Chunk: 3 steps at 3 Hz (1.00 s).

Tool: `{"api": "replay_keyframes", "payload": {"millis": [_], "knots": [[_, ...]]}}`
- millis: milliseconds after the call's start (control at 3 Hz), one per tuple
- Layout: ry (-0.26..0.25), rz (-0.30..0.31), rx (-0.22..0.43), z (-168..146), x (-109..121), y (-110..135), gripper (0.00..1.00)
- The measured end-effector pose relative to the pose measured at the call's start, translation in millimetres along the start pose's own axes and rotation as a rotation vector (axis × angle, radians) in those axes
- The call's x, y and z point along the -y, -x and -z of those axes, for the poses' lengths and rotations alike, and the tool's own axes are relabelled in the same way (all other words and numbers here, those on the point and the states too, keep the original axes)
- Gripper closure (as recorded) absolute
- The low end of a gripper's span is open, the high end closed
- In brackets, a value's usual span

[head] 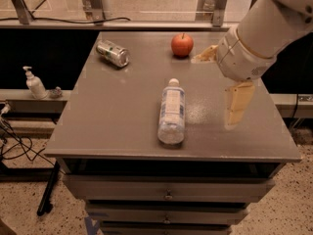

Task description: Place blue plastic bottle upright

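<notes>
The blue plastic bottle (171,111) lies on its side in the middle of the grey table (112,111). It is clear and ribbed, with a white-and-blue label, and its white cap points to the far side. My gripper (215,91) hangs over the table's right part, to the right of the bottle and apart from it. Its two cream fingers (238,104) are spread wide and hold nothing. The white arm comes in from the upper right corner.
A red apple (182,45) stands at the table's far middle. A silver-green can (112,53) lies on its side at the far left. A white pump dispenser (34,83) stands on a ledge left of the table. Drawers are below the front edge.
</notes>
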<state>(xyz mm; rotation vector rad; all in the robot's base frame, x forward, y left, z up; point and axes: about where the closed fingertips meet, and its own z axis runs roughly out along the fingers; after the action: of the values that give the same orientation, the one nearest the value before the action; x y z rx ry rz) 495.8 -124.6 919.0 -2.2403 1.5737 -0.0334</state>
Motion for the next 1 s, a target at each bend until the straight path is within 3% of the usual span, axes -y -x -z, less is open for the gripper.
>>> {"api": "replay_keyframes", "payload": {"millis": [333, 1000], "knots": [[-0.034, 0.202, -0.034, -20.5, 22.7, 20.1, 0.00], [-0.033, 0.236, -0.057, -16.1, 21.7, 18.4, 0.00]]}}
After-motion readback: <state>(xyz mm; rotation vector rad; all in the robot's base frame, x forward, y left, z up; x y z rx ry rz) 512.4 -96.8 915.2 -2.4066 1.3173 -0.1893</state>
